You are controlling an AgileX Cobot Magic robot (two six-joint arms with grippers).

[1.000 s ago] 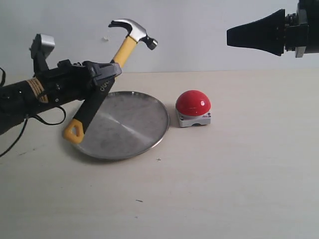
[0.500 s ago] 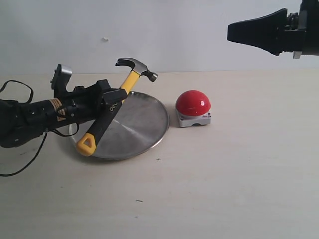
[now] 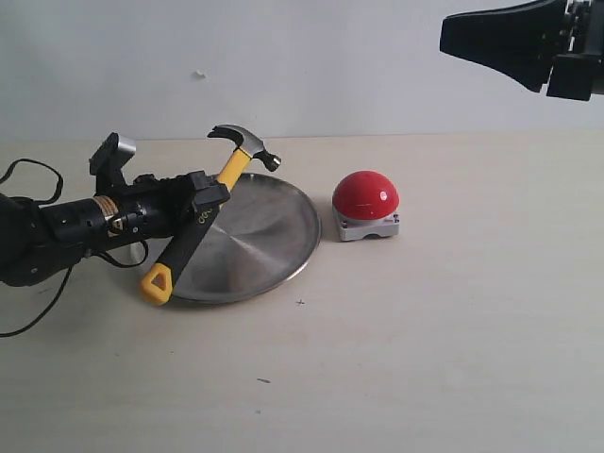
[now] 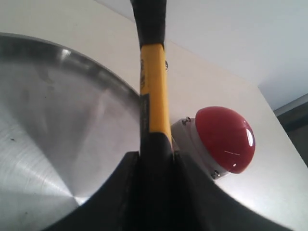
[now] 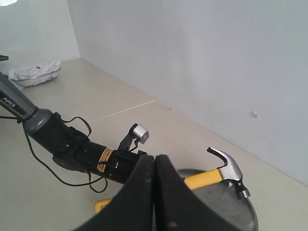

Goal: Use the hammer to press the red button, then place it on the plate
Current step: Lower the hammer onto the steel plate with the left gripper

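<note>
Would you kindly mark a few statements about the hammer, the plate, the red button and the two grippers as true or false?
1. The left gripper holds the hammer by its handle. True.
2. The hammer lies flat on the plate, released. False: it is gripped and tilted, its head raised above the plate.
3. The right gripper is shut and holds nothing. True.
4. The red button sits on the plate. False: it stands on the table beside the plate.
5. The hammer's head touches the red button. False: the two are apart.
</note>
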